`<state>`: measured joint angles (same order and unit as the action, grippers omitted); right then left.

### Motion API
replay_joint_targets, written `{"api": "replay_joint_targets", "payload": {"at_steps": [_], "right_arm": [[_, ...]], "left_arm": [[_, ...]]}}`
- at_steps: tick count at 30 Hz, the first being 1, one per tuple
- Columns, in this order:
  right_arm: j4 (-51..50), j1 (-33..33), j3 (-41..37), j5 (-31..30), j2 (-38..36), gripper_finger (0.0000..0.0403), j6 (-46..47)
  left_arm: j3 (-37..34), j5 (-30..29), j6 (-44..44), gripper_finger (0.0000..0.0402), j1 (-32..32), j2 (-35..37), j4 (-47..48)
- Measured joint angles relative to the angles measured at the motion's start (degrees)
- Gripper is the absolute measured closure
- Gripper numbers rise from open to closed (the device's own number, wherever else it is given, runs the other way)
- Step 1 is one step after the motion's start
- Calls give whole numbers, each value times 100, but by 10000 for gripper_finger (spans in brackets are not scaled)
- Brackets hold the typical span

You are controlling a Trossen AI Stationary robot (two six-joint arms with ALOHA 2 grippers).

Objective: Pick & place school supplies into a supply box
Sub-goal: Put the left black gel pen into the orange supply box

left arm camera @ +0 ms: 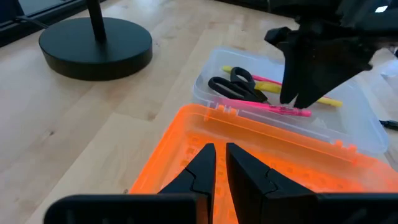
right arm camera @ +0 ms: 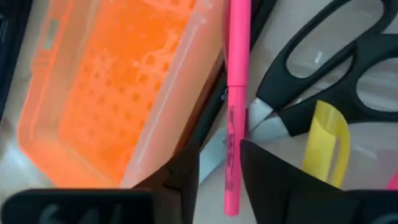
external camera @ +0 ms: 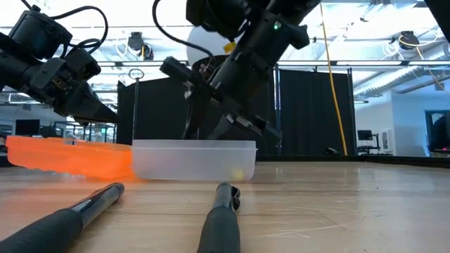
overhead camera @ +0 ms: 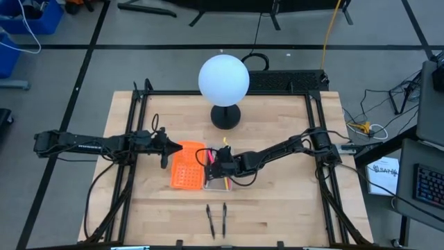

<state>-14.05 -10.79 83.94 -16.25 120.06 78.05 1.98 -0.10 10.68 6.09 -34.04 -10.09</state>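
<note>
The supply box lies in the table's middle: an orange half joined to a clear tray. In the tray lie black-handled scissors, a yellow pen and a pink pen. The pink pen lies along the side next to the orange half, over the scissors' blades. My right gripper slants down into the tray, open, one finger on either side of the pink pen. My left gripper hovers over the orange half with a narrow gap and nothing between its fingers. My right gripper has its open fingers on either side of the pink pen's shaft, coming from above at a slant and lying along the pen. The pen lies in the tray. Whether a finger touches it, I cannot tell.
Two dark pens lie side by side near the table's front edge, close before the low camera. A white globe lamp on a round black base stands behind the box.
</note>
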Motion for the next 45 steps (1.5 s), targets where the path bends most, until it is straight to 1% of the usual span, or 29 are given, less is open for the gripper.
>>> {"api": "replay_joint_targets", "payload": {"at_steps": [6,9,12,15,17,19,24,26,28,30,32,34,36,37,39,40,43,45], "right_arm": [[-15,-17,0,1,-102,268,-106],[40,-18,0,8,-318,264,-385],[9,-19,0,40,-707,263,-1096],[-258,-19,0,53,-1240,265,-2144],[-461,-22,0,-61,-1698,268,-2904],[-650,-92,0,-433,-2181,271,-3602],[-1134,-577,2,-2042,-3057,282,-5222],[-1376,-757,0,-2443,-3255,290,-5627],[-1477,-885,-58,-2589,-3394,308,-6041],[-1305,-997,-360,-2586,-3534,332,-6654],[-847,-1086,-887,-2572,-3684,362,-7455],[-166,-1125,-1549,-2484,-3909,390,-8205],[721,-1086,-2258,-2080,-4250,396,-8676],[1116,-1039,-2604,-1781,-4458,394,-8786],[1868,-938,-3301,-1229,-4887,392,-8869],[2170,-906,-3634,-1084,-5110,394,-8867],[2684,-749,-4545,-1079,-5885,401,-8642],[2823,-590,-5043,-1075,-6496,400,-8380]], "left_arm": [[0,2,0,357,0,-2,2],[0,2,4,357,0,-2,2],[0,1,35,357,0,-2,2],[0,2,44,357,0,-2,2],[0,2,85,357,0,-2,2],[0,2,101,357,0,-2,2],[2,0,211,357,0,-4,146],[2,-10,207,357,0,-2,137],[2,-16,171,357,0,-2,142],[2,-144,54,357,0,-2,140],[2,-541,-124,357,0,-2,146],[2,-1149,-275,357,0,-2,142],[2,-1534,-544,357,2,-2,139],[2,-1570,-727,357,2,-2,138],[2,-1444,-934,357,0,-2,136],[2,-1354,-950,357,1,-2,132],[2,-1207,-883,358,0,-2,49],[2,-1201,-912,361,0,-5,-50]]}}
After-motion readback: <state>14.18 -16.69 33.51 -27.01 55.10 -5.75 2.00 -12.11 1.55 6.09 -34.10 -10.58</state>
